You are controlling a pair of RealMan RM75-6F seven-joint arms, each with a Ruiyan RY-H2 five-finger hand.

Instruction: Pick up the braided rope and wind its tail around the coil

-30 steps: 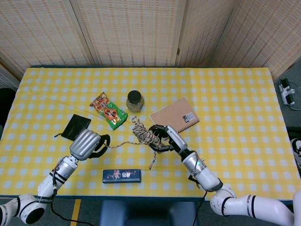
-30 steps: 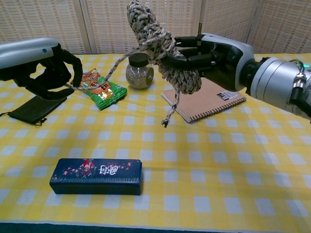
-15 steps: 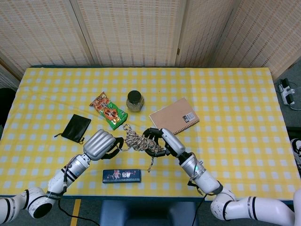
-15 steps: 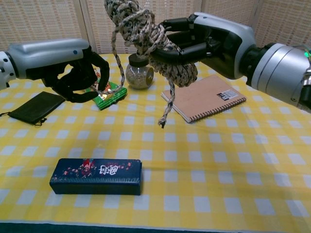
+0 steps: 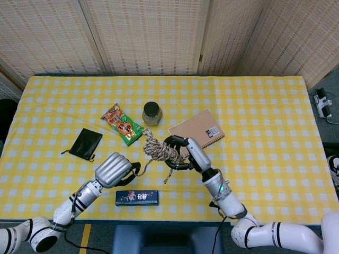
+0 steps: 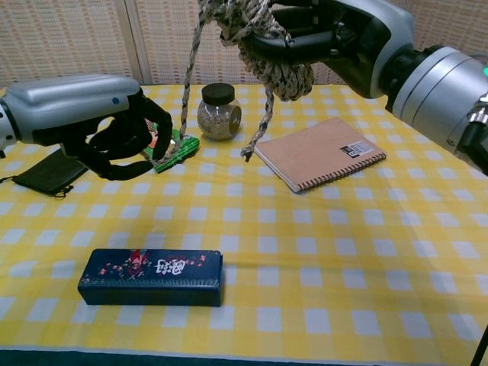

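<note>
My right hand [image 5: 185,152] [image 6: 335,38] grips the braided rope coil [image 5: 159,151] [image 6: 263,42] and holds it high above the table, near the top edge of the chest view. One tail [image 6: 189,84] runs down from the coil to my left hand [image 5: 114,169] [image 6: 114,126], whose curled fingers pinch its end. A second loose end [image 6: 263,114] dangles from the coil over the cloth, near the notebook's corner.
A dark blue box [image 5: 137,197] [image 6: 150,276] lies near the front edge. A green snack packet [image 5: 123,125], a lidded glass jar [image 5: 152,113] [image 6: 219,111], a brown spiral notebook [image 5: 197,129] [image 6: 320,152] and a black pouch [image 5: 85,143] lie on the yellow checked cloth [image 5: 265,132].
My right hand has lifted the coil higher and tipped it. My left hand moved toward the middle, and the tail now hangs steeply from coil to hand.
</note>
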